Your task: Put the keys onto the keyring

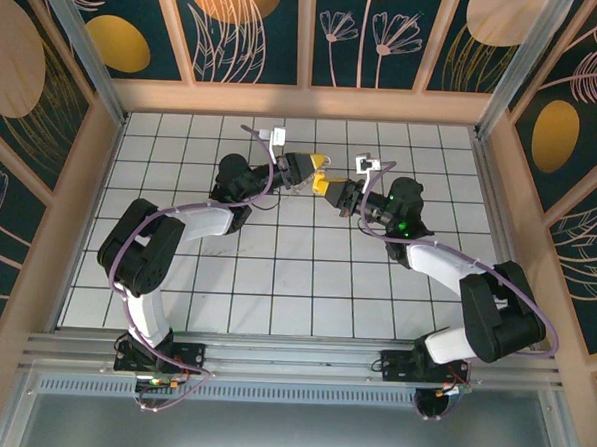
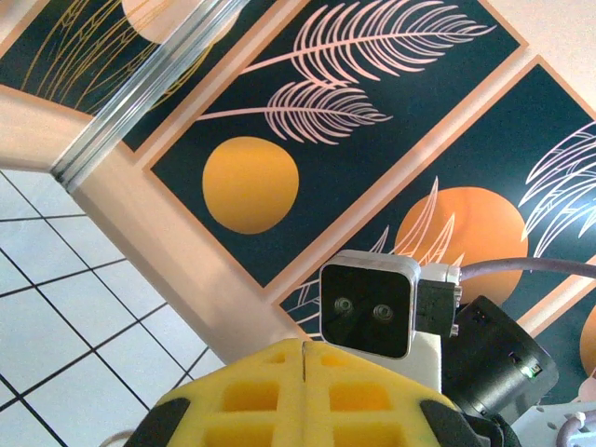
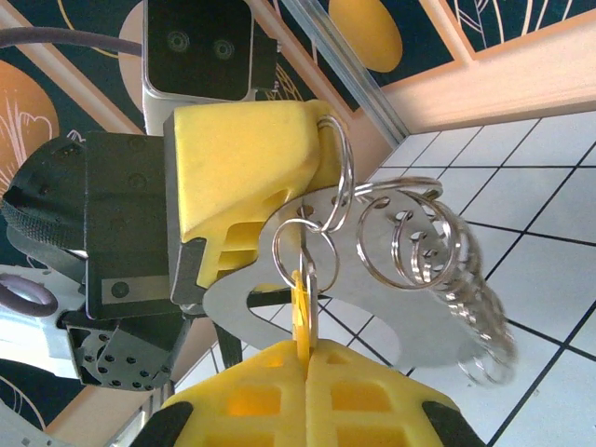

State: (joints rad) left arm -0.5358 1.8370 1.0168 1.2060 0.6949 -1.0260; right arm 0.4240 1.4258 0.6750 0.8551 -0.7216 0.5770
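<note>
Yellow fingers [image 3: 244, 396] of the right gripper [image 3: 305, 356] sit nearest in the right wrist view, pressed together on the thin edge of one yellow-headed key [image 3: 300, 303], which stands straight up from the seam. Just past it the key's top meets one small silver ring [image 3: 279, 253], and that ring links into one larger ring [image 3: 345, 177]. Both hang at the keyring [image 3: 372, 321], which reads here as a flat pale grey piece. To the right a cluster of at least three overlapping silver rings [image 3: 410, 244] trails into a blurred string [image 3: 480, 321] too soft to count. Behind, the left gripper [image 3: 312, 186] shows one yellow finger from the side, clamped on the larger ring. Its wrist camera [image 3: 196, 47] sits above. The left wrist view gives none of this metal. It has the left gripper's own two fingers [image 2: 233, 396] shut to a hairline seam, with the right arm's camera [image 2: 368, 307] and the leaf-patterned wall panels [image 2: 307, 102] beyond. From above, two arms meet tip to tip over the far middle of the white tiled table [image 1: 275, 282], where the keyring and key are too small to make out.
</note>
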